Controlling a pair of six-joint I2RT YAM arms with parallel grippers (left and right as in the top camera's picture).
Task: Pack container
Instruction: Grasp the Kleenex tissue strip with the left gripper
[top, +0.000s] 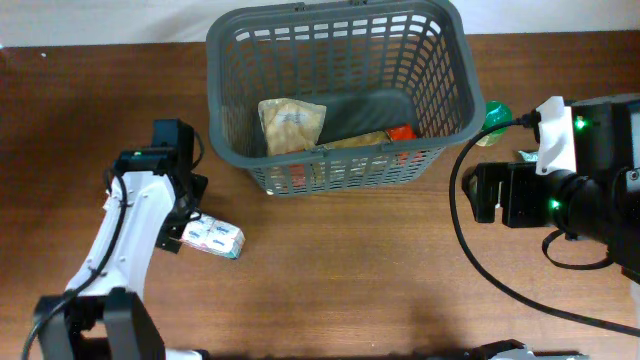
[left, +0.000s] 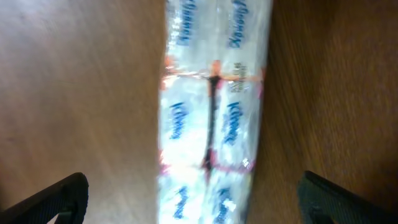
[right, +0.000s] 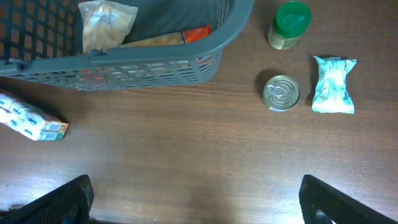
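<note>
left claw (left: 196, 198) spread, straddling Kleenex tissue pack (left: 211, 118) on bench (top: 350, 280), pack's long axis 12–6 in wrist view | container (top: 467, 90) at 1–2 o'clock overhead; left arm nearer pack | right claw (right: 199, 199) spread, empty

In the container (top: 232, 90) a snack bag (top: 291, 124); before it, leftward, tissue pack (top: 213, 237) on table (top: 350, 280)

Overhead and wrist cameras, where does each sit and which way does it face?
Overhead: above the table, looking down at a slant at the container; left arm and right arm show.
Left wrist: close over the tissue pack, facing down; left fingertips at bottom corners.
Right wrist: farther off, facing the container and tin can; right fingertips at bottom corners.
Shared: overhead and right wrist both show tissue pack and container.
</note>
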